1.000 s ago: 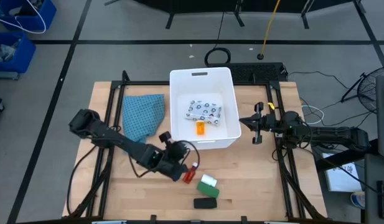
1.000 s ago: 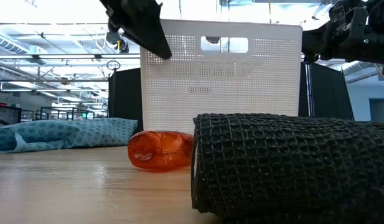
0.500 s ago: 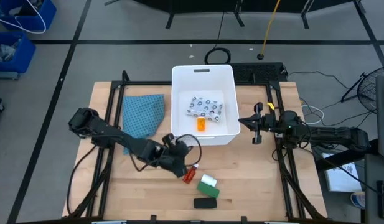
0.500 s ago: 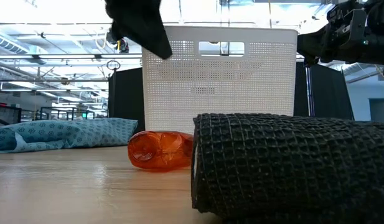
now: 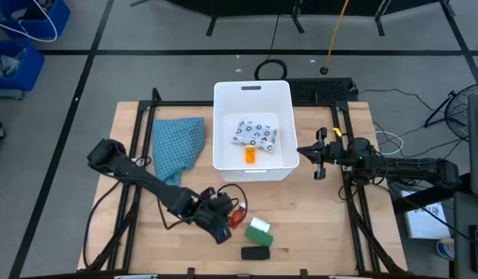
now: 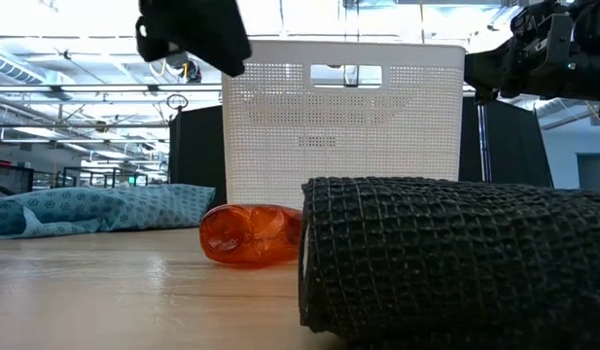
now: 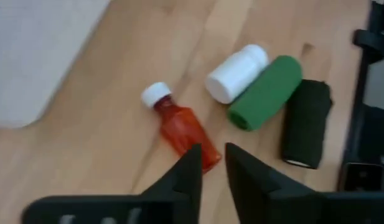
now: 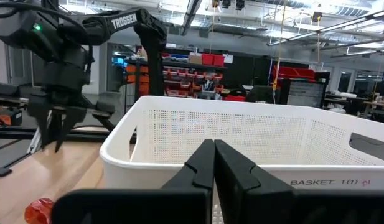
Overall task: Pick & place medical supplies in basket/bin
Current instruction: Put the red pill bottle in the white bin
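Counting what's in and what's out, I'd put the job at about a third done. Inside the white basket [image 5: 252, 93], at twelve o'clock on the table, lie the dotted packet [image 5: 256, 134] and the small orange bottle [image 5: 250, 155]. Left on the wood at about six o'clock are the red bottle [image 7: 179, 126] on its side, the white bottle [image 7: 236, 73], the green block [image 7: 265, 92] touching it, and the black bar [image 7: 305, 122] just beside. The left gripper [image 7: 208, 167] hovers right over the red bottle, its fingers only narrowly parted and holding nothing; that looks like the next pick. The right gripper [image 8: 213, 163] waits at three o'clock beside the basket, fingers pressed together, empty. A teal cloth [image 5: 177, 143] lies at ten o'clock.
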`<action>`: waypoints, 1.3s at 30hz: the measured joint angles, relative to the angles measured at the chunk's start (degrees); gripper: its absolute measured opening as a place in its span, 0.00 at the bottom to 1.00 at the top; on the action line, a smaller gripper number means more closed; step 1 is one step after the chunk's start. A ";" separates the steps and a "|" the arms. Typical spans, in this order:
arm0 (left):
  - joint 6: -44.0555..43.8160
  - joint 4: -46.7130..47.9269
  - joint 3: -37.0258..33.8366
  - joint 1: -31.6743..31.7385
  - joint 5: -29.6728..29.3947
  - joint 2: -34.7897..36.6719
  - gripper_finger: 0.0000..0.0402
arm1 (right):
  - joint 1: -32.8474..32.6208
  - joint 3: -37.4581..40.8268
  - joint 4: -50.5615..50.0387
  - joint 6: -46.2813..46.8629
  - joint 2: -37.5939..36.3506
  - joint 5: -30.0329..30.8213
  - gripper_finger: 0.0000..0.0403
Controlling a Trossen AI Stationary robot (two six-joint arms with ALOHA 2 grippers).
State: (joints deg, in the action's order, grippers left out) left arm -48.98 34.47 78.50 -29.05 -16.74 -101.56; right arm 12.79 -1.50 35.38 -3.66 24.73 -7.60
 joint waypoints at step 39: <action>0.14 -1.88 -0.01 7.79 14.57 -15.46 0.55 | -0.01 -0.02 -0.02 -1.51 0.07 0.04 0.00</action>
State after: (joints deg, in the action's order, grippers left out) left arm -48.84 32.59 78.49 -21.26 -2.18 -117.02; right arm 12.78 -1.52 35.35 -5.17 24.80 -7.55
